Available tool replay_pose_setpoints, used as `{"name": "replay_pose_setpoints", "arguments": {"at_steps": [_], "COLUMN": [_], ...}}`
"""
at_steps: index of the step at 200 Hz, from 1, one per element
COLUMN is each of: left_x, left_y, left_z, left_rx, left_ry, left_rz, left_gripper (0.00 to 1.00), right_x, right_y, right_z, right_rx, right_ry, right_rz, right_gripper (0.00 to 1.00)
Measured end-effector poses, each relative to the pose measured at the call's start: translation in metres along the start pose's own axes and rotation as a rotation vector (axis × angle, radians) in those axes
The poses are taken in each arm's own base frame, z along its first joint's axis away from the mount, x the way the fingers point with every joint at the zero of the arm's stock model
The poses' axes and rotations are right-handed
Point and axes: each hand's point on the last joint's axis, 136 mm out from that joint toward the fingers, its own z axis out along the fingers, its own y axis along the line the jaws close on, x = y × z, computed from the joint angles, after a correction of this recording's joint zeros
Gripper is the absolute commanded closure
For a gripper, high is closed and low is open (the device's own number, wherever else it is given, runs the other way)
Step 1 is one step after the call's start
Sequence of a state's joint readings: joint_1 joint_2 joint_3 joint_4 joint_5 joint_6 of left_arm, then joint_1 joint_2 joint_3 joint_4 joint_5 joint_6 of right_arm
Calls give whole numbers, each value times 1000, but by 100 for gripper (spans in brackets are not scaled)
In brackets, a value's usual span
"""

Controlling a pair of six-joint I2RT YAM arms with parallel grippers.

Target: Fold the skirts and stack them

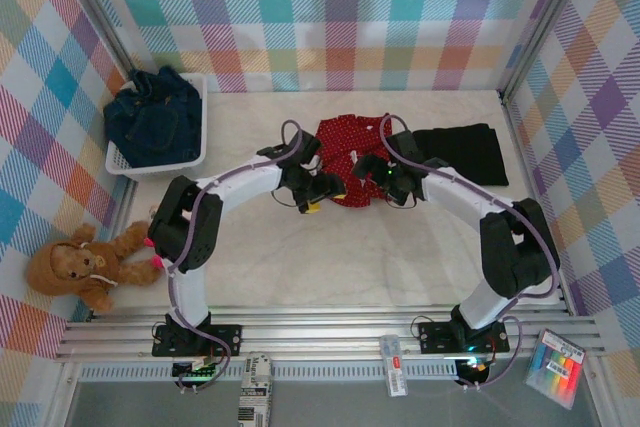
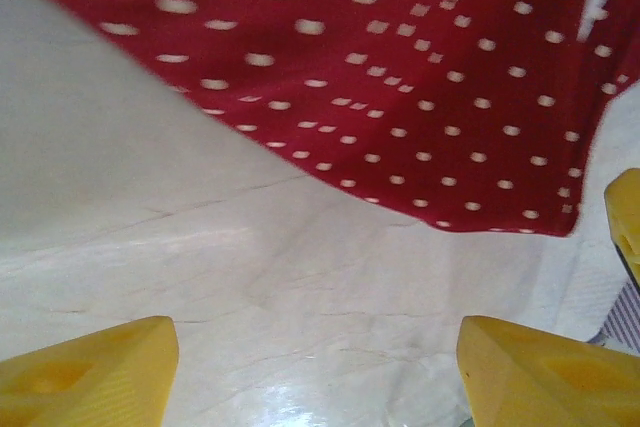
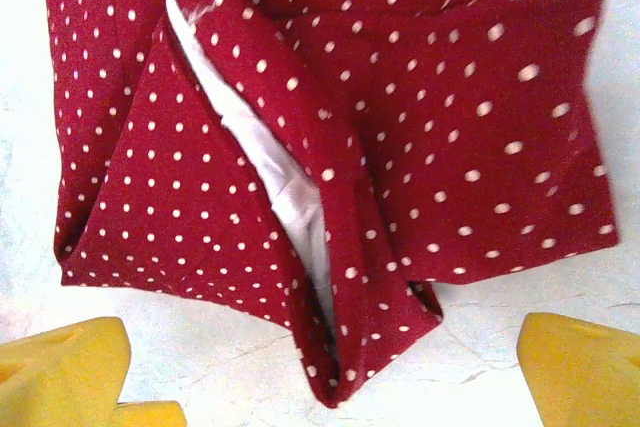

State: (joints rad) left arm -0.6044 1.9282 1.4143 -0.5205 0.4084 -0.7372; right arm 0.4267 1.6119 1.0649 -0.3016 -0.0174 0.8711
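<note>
A red skirt with small white dots (image 1: 348, 152) lies crumpled at the middle of the white table. Its folded corner (image 3: 350, 347), with white lining showing, rests on the table between the wide-apart yellow fingers (image 3: 70, 367) of my right gripper (image 3: 322, 337), untouched by them. My left gripper (image 2: 315, 337) is open over bare table just short of the skirt's edge (image 2: 420, 127). From above, the left gripper (image 1: 318, 197) and the right gripper (image 1: 368, 173) sit at the skirt's near edge. A black skirt (image 1: 465, 152) lies flat to the right. Dark blue denim skirts (image 1: 150, 117) fill the basket.
The white mesh basket (image 1: 192, 152) stands at the back left. A brown plush bear (image 1: 75, 267) lies off the table's left edge. Checkered walls close three sides. Bare table stretches in front of the skirts.
</note>
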Motion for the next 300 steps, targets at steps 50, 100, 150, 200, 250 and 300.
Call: {"name": "replay_pose_setpoints", "arguments": {"at_steps": [50,100,150,200,250,300], "left_x": [-3,-20,-17,-12,5,32], "left_y": [-40,-46,-46,-44,-5,44], "left_z": [17,39,51,53,42,-20], "left_rx": [10,-46,-94,-110,-202,-292], "left_ry": [-13,-28,-21,0,-5,-101], "left_rz": [59,56,80,92,125,278], "left_gripper": [31,42,54,99,100,100], "right_x": [-18,-14,-14,-15,-17,-34], "right_y": [-26,-42,-40,-41,-25,18], "right_z": [-15,-11,-11,-11,-10,3], "right_rx": [28,57,41,42,-8,-109], "right_ry": [-62,-49,-44,-45,-2,51], "right_rz": [53,63,56,54,-86,-299], "right_gripper": [1,1,1,1,1,15]}}
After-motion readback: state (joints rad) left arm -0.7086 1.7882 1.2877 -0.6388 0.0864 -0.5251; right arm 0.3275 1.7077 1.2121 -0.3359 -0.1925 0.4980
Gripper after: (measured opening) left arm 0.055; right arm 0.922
